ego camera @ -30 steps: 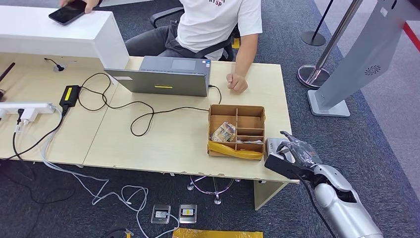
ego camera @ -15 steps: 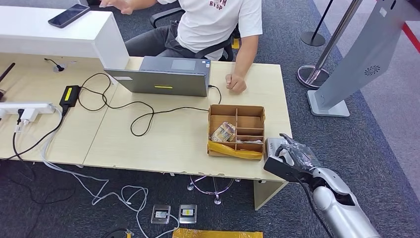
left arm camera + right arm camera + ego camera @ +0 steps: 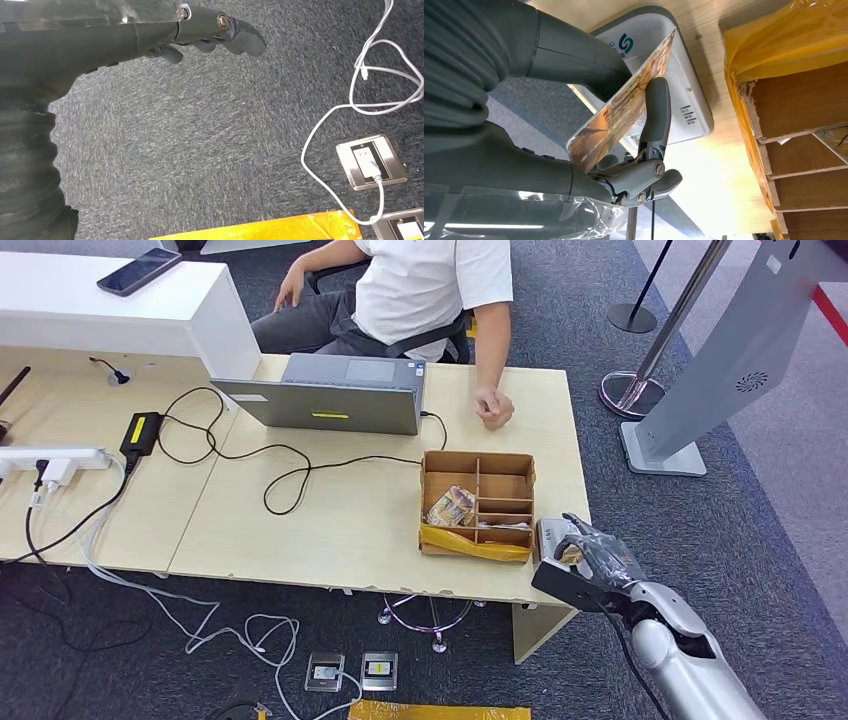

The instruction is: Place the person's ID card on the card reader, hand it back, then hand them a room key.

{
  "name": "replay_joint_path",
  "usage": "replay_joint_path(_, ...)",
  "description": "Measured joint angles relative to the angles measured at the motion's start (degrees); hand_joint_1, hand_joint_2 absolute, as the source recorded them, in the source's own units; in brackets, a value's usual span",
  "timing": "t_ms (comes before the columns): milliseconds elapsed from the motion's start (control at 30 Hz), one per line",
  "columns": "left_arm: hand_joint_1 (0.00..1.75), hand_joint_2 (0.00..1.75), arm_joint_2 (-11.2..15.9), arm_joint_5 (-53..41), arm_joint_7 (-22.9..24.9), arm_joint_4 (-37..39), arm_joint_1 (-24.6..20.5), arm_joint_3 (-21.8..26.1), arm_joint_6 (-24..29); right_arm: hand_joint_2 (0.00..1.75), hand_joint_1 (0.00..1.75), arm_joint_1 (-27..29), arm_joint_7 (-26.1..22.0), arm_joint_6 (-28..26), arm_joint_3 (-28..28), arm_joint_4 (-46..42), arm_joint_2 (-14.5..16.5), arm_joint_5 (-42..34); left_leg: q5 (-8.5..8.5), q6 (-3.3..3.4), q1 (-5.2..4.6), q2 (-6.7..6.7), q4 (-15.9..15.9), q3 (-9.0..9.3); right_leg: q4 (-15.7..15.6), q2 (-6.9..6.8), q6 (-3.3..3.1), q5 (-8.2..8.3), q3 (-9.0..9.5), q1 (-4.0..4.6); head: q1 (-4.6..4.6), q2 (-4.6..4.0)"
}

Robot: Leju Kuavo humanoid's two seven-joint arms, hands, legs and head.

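Dark grey carpet (image 3: 720, 540), light wood desk (image 3: 330, 530) across the middle. Far left: white raised counter (image 3: 120, 310) with a dark phone (image 3: 140, 270) lying on top; below it a white power strip (image 3: 55, 458), black adapter (image 3: 140, 430) and black cable (image 3: 285, 475) looping over the desk. White cables and floor sockets (image 3: 352, 672) on the carpet under the desk, strip of yellow tape (image 3: 440, 710) at the bottom edge. Centre: grey laptop (image 3: 330, 395), lid toward the camera. Behind it a seated person (image 3: 430, 290) in a white shirt, one fist (image 3: 494, 408) resting on the desk near the back edge. Right of centre: brown cardboard divider box (image 3: 478, 502) with yellow tape on its front, loose picture cards in one left compartment. Just right of the box, at the desk's front right corner: white card reader (image 3: 674, 95). Far right: grey kiosk stand (image 3: 720, 370), stanchion post and base (image 3: 635, 390).

Left hand (image 3: 150, 35) hanging over carpet, fingers (image 3: 235, 35) loosely curled, apart, holding nothing.

Right hand (image 3: 590, 555) over the card reader, clamped on the ID card (image 3: 624, 105): thick thumb on one face, a dark finger (image 3: 656, 115) on the other. Card tilted on edge, one corner down close to the reader's top by its logo; cannot tell whether touching.
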Motion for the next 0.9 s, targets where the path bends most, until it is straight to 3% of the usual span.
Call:
replay_joint_path(700, 0.0, 1.75, -0.16, -0.49, 0.0, 0.02, -0.01, 0.0, 0.29, 1.75, 1.75, -0.56, 0.17, 0.9, -1.73, -1.54, -0.76, 0.9, 0.0, 0.0, 0.0, 0.0, 0.0, 0.01, 0.0, -0.01, 0.0, 0.0, 0.03, 0.0, 0.0, 0.0)
replay_joint_path(900, 0.0, 1.75, -0.16, -1.3, -0.01, 0.01, -0.07, -0.02, 0.32, 1.75, 1.75, -3.96, 0.63, 0.67, -3.69, -3.36, -1.91, 2.47, 0.0, 0.0, -0.01, 0.0, 0.0, 0.0, 0.01, 0.01, 0.0, 0.01, 0.02, -0.01, -0.01, 0.01)
